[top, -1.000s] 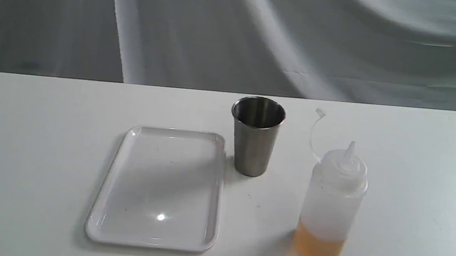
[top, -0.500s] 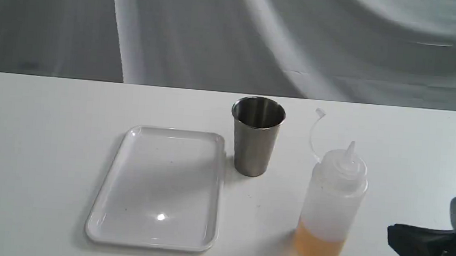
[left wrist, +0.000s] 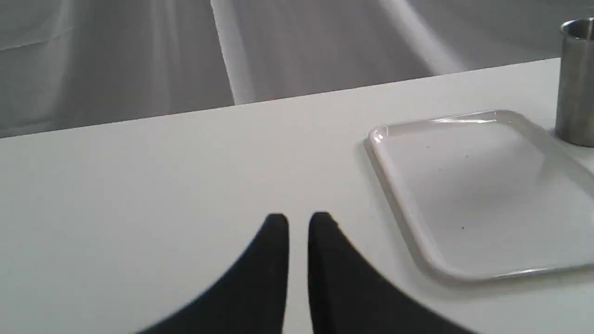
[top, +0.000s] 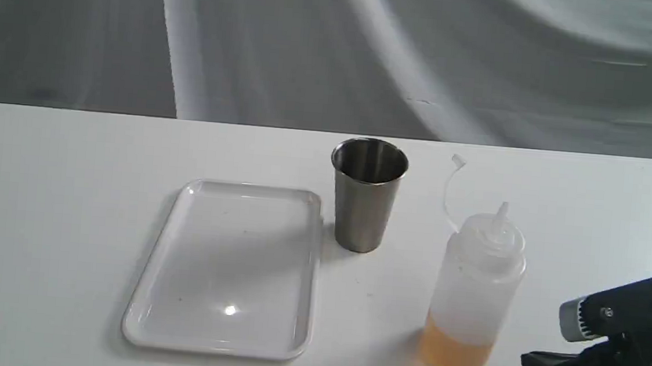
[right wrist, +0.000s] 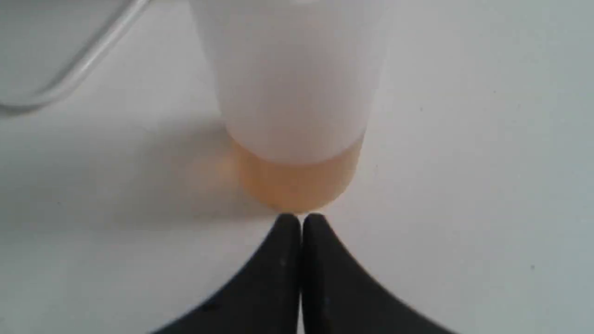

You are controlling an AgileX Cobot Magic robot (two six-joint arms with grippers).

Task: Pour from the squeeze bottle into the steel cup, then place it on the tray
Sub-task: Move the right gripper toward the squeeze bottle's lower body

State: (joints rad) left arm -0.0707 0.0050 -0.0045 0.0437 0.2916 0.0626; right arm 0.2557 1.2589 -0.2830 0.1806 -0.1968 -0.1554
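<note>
Jaws of the right gripper [right wrist: 300, 217] are pressed together near the squeeze bottle [right wrist: 293, 97]; pushing in unspread could topple it.

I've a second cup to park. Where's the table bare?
Widest bare stretch: left of the tray, out to the table edge. Also behind the tray and steel cup, toward the backdrop. Crowded: the strip between cup and squeeze bottle, with the right gripper close by the bottle.

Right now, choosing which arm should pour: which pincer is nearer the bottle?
Right. The right pincer sits shut just short of the bottle, tips aimed at its base. The left pincer hangs over the table, beyond the tray.
</note>
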